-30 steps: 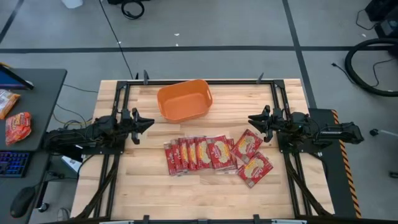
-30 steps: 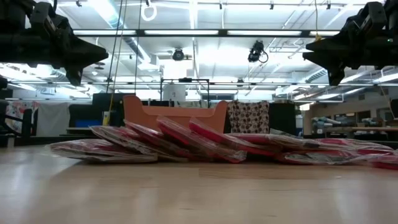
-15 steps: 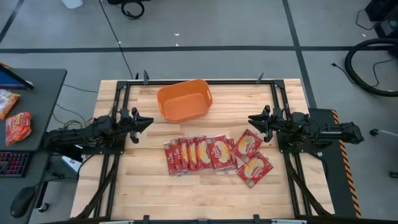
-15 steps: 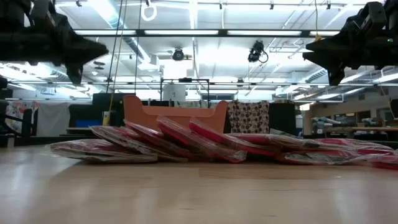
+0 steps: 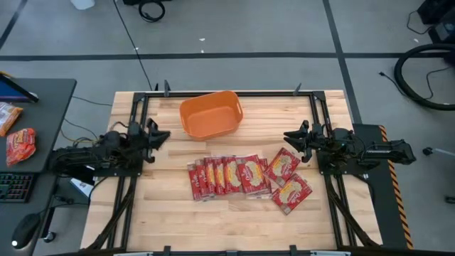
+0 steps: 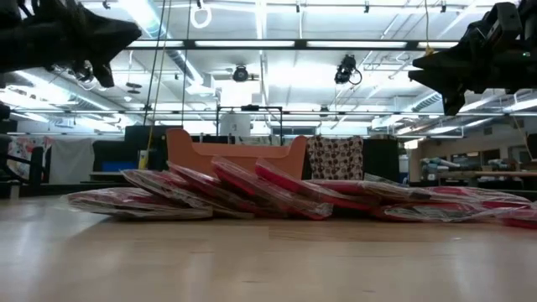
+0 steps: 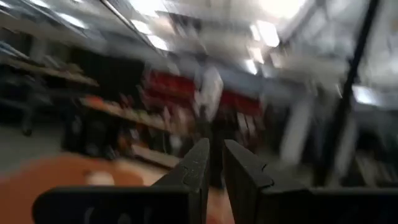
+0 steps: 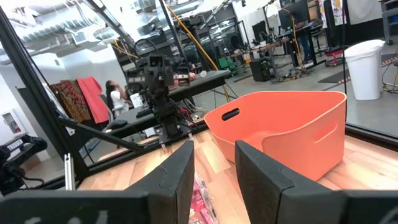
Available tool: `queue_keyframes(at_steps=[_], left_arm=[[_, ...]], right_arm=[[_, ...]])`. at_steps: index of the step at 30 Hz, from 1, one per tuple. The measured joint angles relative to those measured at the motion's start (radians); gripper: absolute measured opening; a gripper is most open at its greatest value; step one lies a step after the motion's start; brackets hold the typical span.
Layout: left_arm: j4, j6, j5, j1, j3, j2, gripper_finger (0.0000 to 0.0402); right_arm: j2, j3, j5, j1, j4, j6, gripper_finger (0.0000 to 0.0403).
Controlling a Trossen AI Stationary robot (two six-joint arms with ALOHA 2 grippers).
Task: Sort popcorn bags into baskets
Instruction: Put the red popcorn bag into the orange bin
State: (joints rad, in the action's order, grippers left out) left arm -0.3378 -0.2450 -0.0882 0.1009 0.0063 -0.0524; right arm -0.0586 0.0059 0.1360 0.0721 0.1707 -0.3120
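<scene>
Several red popcorn bags lie overlapping in a row on the table's middle, each leaning on its neighbour. Two more lie flat at the row's right end. The orange basket stands near the far edge. My left gripper hangs in the air left of the basket, its fingers a narrow gap apart. My right gripper hovers right of the bags, open, pointing toward the basket.
Black frame rails run along the table's left, right and far edges. A dark side table to the left carries more packets. A person shows far behind the table. Bare wood lies near the bags.
My left gripper has risen and drawn back a little toward the table's left and far side, its fingers tipping upward; its wrist view is blurred by the motion. The right arm, the bags and the basket have stayed where they were.
</scene>
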Motion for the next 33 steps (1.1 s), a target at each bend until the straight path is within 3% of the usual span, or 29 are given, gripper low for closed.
queue_keyframes(at_steps=[8,13,21,24,27,33], left_arm=[[-0.011,0.050,0.041,-0.004,0.005,-0.264,0.0048],[0.000,0.162,0.111,-0.083,0.033,-0.412,0.0067],[0.019,0.373,-0.114,-0.286,0.111,-0.685,0.0137],[0.025,0.449,-0.243,-0.346,0.148,-0.795,0.0157],[0.037,0.510,-0.341,-0.391,0.190,-0.897,0.0167],[0.046,0.673,-0.417,-0.456,0.270,-1.097,0.0169]], right_arm=[[0.000,0.000,0.000,0.000,0.000,0.000,0.0121],[0.000,0.000,0.000,0.000,0.000,0.000,0.0121],[0.000,0.000,0.000,0.000,0.000,0.000,0.0121],[0.000,0.000,0.000,0.000,0.000,0.000,0.0121],[0.000,0.000,0.000,0.000,0.000,0.000,0.0121],[0.000,0.000,0.000,0.000,0.000,0.000,0.0121]])
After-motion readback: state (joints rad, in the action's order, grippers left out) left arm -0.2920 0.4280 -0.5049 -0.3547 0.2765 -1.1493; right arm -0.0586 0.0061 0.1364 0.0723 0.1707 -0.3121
